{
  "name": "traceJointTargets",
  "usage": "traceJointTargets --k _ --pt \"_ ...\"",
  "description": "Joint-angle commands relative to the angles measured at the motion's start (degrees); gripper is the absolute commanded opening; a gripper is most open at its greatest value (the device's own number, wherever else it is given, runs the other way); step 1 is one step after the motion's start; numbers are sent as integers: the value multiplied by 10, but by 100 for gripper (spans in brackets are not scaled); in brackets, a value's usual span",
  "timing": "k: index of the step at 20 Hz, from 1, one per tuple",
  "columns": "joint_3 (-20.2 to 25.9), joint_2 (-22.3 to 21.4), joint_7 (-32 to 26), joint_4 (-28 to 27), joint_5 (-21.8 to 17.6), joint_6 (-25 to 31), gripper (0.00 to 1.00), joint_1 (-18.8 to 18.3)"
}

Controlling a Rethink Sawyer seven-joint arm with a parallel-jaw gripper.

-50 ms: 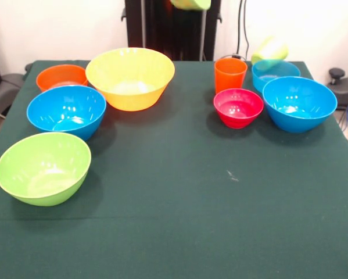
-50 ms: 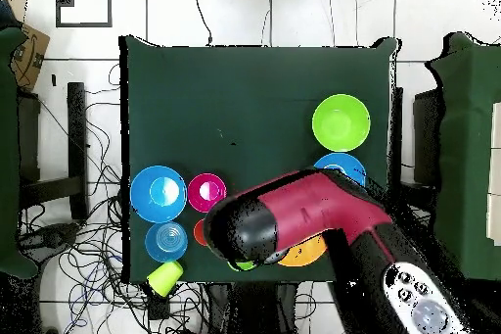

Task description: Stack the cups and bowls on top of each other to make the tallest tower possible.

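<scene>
At twelve o'clock on the green surface (image 1: 179,203), the large glossy yellow plastic bowl (image 1: 130,77) sat upright beside the orange plastic cup (image 1: 230,74): likely light, stiff, slippery, best gripped at the rim. The tool was not spread.
</scene>
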Motion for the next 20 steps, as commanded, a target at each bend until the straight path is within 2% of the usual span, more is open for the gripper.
traceJointTargets --k 1,6,10,14,20 --pt "131 -86 -206 30 90 -10 0 -83" --pt "181 -67 -180 11 118 -43 0 -146" --pt "204 -28 -164 -1 106 -63 0 -184" --pt "185 23 -127 -10 68 -105 0 -183" --pt "128 79 -77 -22 28 -155 0 -142"
